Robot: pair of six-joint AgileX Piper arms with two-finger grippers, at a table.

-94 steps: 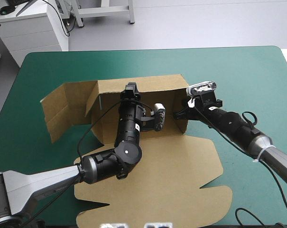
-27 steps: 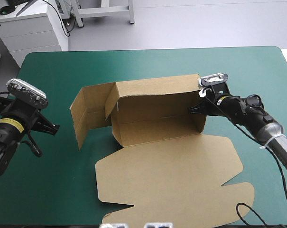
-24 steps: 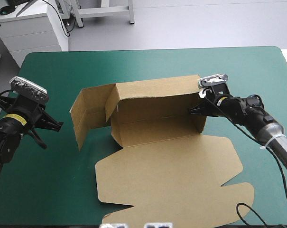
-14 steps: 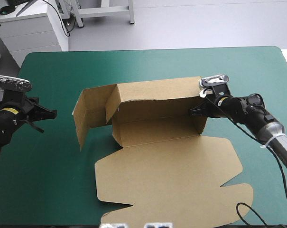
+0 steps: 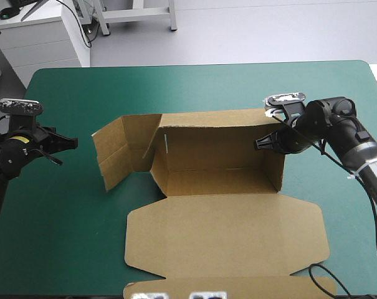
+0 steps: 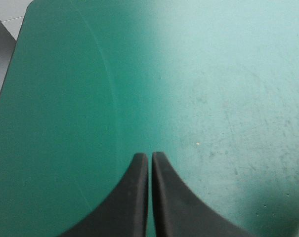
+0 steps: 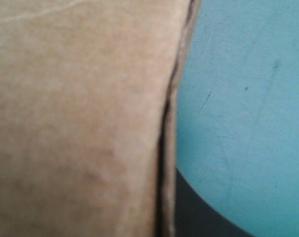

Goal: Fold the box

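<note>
Teal-green table cover (image 5: 207,87) surrounds the brown cut-board box (image 5: 225,237), which sits mid-table and now lies square to the table's edges; just before, it sat skewed. Nearest, at 6 o'clock, its broad lid panel lies flat and runs to the near edge of the high view. Beyond it comes the floor panel, then the long back wall (image 5: 216,137) standing at 12 o'clock. At 3 o'clock the short right wall is upright. The right gripper (image 5: 260,143) pinches it near the far top corner: in its wrist view the board's edge rises from between the fingers, with one black finger (image 7: 198,222) against the outer face and the other hidden behind the sheet. That grip appears to have swung the whole sheet round. At 9 o'clock the left side flap (image 5: 123,149) is splayed outward, untucked. Farther out at 9 o'clock, near the table's left edge, the left gripper (image 6: 149,157) has withdrawn from the tray, fingers pressed together on nothing. With one end held and the box squared, the left end looks like the remaining work.
</note>
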